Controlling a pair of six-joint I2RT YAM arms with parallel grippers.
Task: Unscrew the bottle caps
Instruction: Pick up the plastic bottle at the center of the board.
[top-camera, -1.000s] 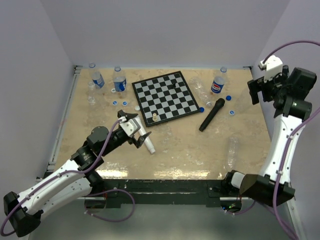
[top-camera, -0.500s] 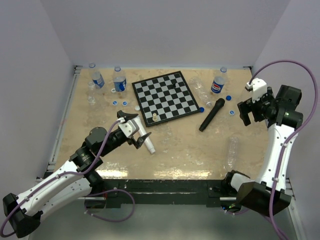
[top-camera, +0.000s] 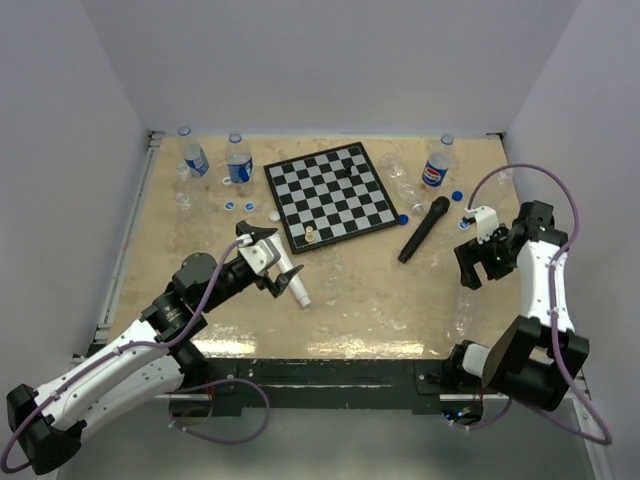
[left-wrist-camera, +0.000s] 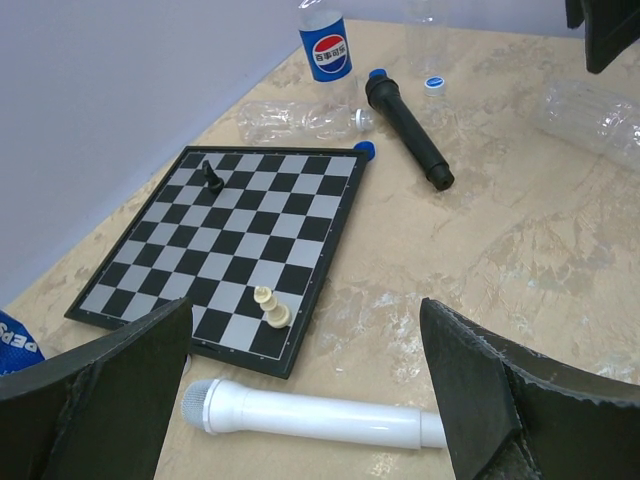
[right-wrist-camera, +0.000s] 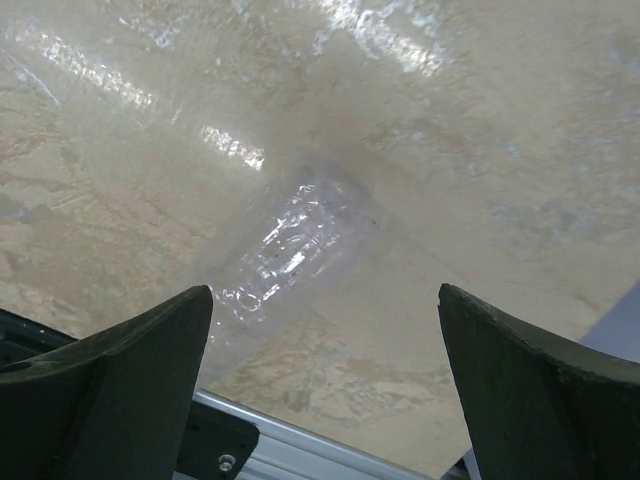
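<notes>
Jaws wide and empty, the right gripper (top-camera: 476, 264) hangs above a clear bottle (right-wrist-camera: 300, 245) lying well right of the chessboard (top-camera: 330, 195), seemingly to grasp it, while the left gripper (top-camera: 266, 256), equally wide, hovers at the chessboard's near edge.

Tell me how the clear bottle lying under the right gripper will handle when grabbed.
The bottle looks empty and its walls look thin and crinkled, so it is probably very light and likely to crumple under a firm squeeze. It lies on its side on the smooth table, so a nudge may roll it away. Its glossy plastic could be slippery.
</notes>
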